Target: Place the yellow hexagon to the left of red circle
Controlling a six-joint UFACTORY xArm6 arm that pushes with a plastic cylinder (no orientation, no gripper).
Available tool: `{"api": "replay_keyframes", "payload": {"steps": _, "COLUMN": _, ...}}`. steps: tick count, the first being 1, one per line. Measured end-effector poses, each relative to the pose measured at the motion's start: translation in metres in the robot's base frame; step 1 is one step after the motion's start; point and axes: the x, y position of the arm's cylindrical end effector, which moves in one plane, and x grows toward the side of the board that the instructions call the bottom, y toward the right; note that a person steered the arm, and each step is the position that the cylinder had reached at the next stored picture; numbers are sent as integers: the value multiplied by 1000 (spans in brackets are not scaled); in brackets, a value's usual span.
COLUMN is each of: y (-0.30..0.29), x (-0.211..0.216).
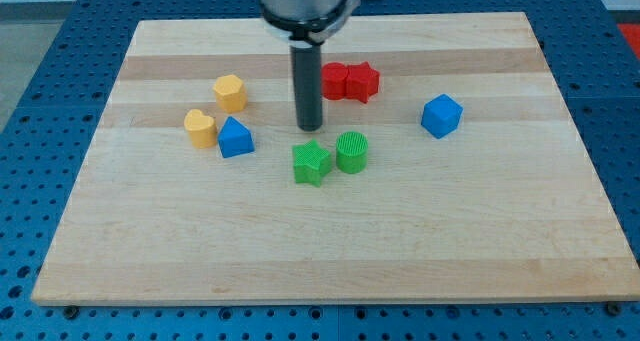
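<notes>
I carry no jaws, only a dark rod, and my tip (308,129) rests on the wooden board (480,241) holding nothing, just far of the green star block (312,164) and left of the red circle block (335,80). The yellow hexagon block (230,91) sits well to my left, far of the yellow heart block (201,127) and blue triangular block (236,138). I judge I should circle to its left side, then push rightward gently, stopping short of the red circle and the red star block (363,81) touching it.
</notes>
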Motion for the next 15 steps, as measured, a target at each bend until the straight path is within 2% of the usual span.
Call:
{"api": "replay_keyframes", "payload": {"steps": 3, "y": -105, "x": -1}}
{"api": "replay_keyframes", "payload": {"steps": 5, "y": -124, "x": -26}}
{"api": "replay_keyframes", "payload": {"steps": 9, "y": -100, "x": -48}}
{"api": "replay_keyframes", "payload": {"steps": 11, "y": -141, "x": -50}}
{"api": "replay_keyframes", "payload": {"steps": 12, "y": -142, "x": -62}}
{"api": "replay_keyframes", "payload": {"steps": 15, "y": -95, "x": -69}}
